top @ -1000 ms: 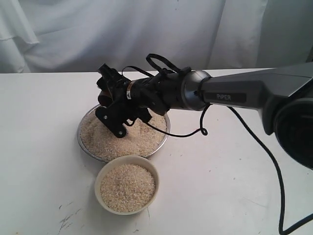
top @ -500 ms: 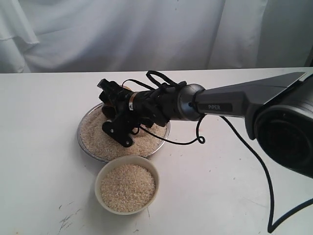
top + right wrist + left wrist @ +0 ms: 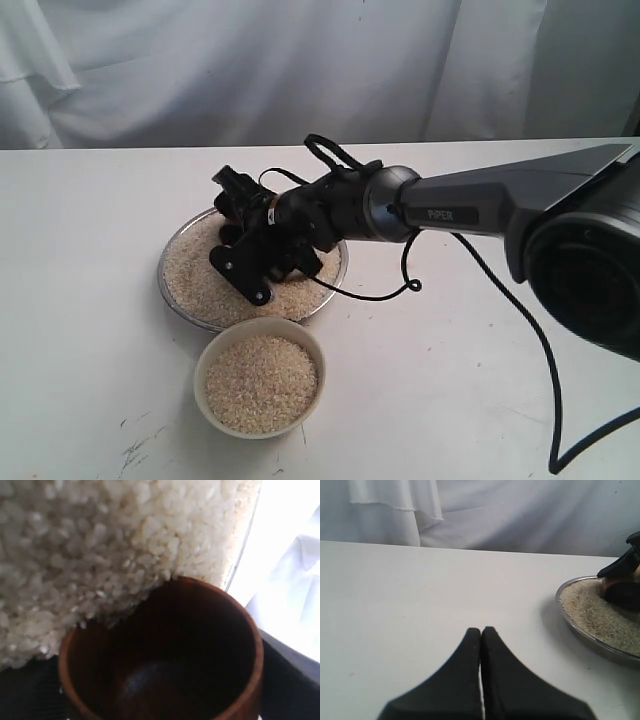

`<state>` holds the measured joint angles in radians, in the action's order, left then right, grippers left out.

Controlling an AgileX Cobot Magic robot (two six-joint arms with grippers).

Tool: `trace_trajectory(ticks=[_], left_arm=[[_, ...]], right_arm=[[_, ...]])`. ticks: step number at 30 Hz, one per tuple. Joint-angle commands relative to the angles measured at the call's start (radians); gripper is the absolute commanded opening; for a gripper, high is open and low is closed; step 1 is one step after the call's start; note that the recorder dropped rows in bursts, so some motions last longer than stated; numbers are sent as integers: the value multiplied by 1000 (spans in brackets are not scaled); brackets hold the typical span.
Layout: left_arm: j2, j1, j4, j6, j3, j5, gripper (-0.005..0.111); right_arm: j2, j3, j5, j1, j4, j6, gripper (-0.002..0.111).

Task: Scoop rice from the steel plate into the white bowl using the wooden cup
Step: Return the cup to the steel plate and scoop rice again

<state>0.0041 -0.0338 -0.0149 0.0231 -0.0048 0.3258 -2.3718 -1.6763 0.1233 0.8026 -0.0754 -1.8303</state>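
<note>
The steel plate (image 3: 172, 290) holds a wide bed of rice (image 3: 195, 280). My right gripper (image 3: 241, 238) reaches across it from the right, low over the grains, shut on the wooden cup (image 3: 160, 650). The cup lies tilted, its rim pressed into the rice (image 3: 100, 540), and its dark inside looks empty. From the left wrist view the cup (image 3: 615, 583) shows at the plate's (image 3: 585, 637) far side, under a black finger (image 3: 622, 565). The white bowl (image 3: 208, 362) stands just in front of the plate, filled with rice (image 3: 260, 385). My left gripper (image 3: 481, 630) is shut and empty above the bare table, left of the plate.
The right arm (image 3: 470, 205) and its black cable (image 3: 500, 290) stretch over the table's right side. A white curtain (image 3: 300, 60) hangs behind the table. A few dark marks (image 3: 135, 445) lie near the front edge.
The right gripper has dropped lower with the cup and shifted slightly right, bringing the cup's mouth down into the rice on the plate. The bowl and plate have not moved.
</note>
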Motion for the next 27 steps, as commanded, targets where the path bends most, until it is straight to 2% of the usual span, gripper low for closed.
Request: trace_trajectory(ticks=[1,13,21,27], left_arm=[[-4,-2,-2,0,5,-7,0],[-4,-2,-2,0,5,-7,0],[-4,-2,-2,0,5,-7,0],[-4,-2,-2,0,5,-7,0]], right_arm=[[-3,3,108,10,142,-69,0],[1,1,256,16,548,-265,0],[1,1,337,12,708,-263,0],[1,1,330,1,723,-153,0]])
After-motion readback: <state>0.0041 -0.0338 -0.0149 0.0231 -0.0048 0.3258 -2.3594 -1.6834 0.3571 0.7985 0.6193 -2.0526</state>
